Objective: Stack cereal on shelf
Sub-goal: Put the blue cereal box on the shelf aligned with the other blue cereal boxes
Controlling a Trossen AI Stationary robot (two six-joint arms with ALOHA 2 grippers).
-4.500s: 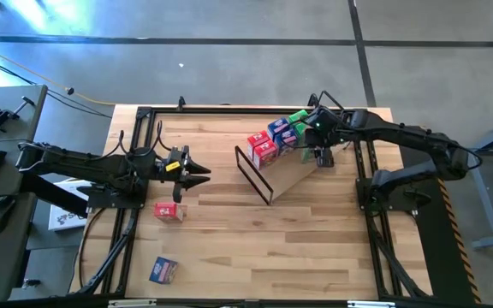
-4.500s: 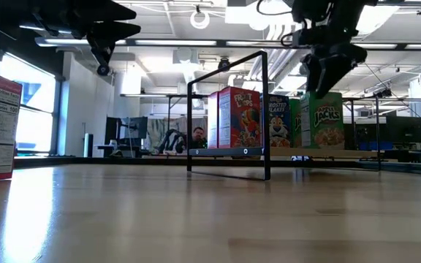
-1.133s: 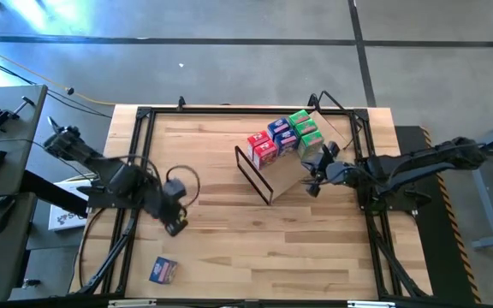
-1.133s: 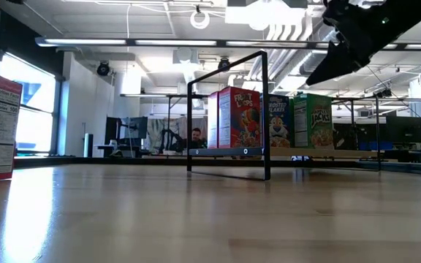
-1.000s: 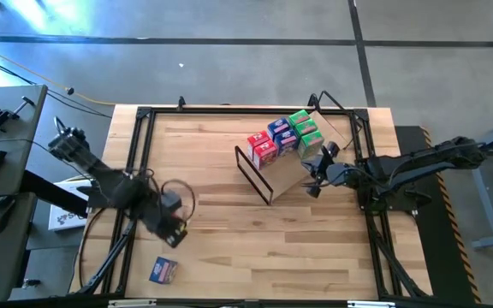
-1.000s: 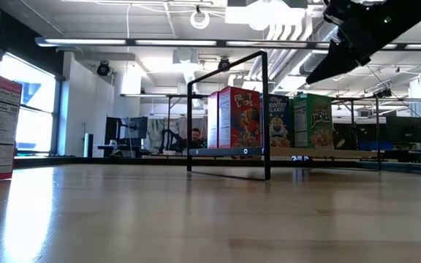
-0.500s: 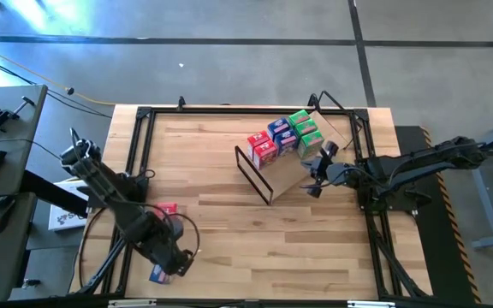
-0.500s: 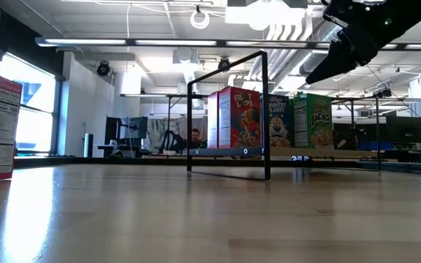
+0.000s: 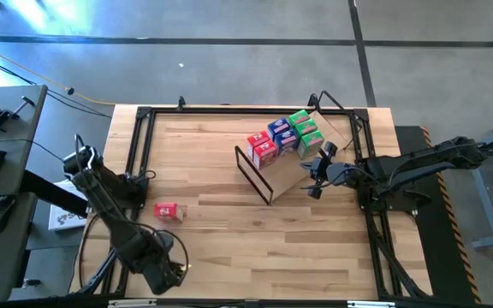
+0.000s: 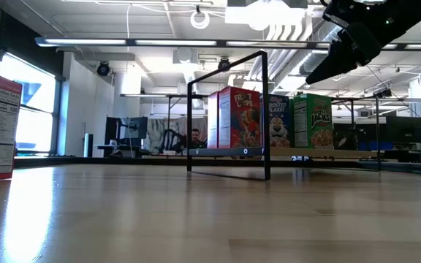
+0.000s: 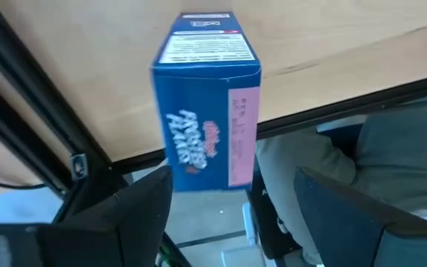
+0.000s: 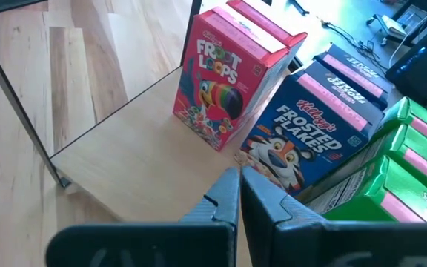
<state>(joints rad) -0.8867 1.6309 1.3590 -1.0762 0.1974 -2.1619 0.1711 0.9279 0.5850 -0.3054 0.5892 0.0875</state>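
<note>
A blue cereal box [image 11: 206, 96] lies flat on the table by its near left corner. My left gripper [image 11: 232, 215] hangs over it, open, with one finger [image 11: 132, 215] on each side of the box's end and touching nothing; in the high view this gripper [image 9: 171, 272] hides the box. A red cereal box [image 9: 168, 210] lies farther in on the table. The slanted shelf [image 9: 291, 175] carries red, blue and green cereal boxes [image 9: 282, 137] standing in rows. My right gripper [image 9: 315, 177] is shut above the shelf's board, just in front of the blue box [image 12: 310, 141].
The shelf's black wire frame [image 10: 229, 117] stands at its lower edge, toward the table's middle. Black rails [image 9: 135, 171] run along the table's left and right sides. Bare wood [image 9: 264, 248] lies between the loose boxes and the shelf.
My left gripper has swung from over the red box toward the table's near edge and now hangs above the blue box. The red box, covered before, shows again and lies where it was.
</note>
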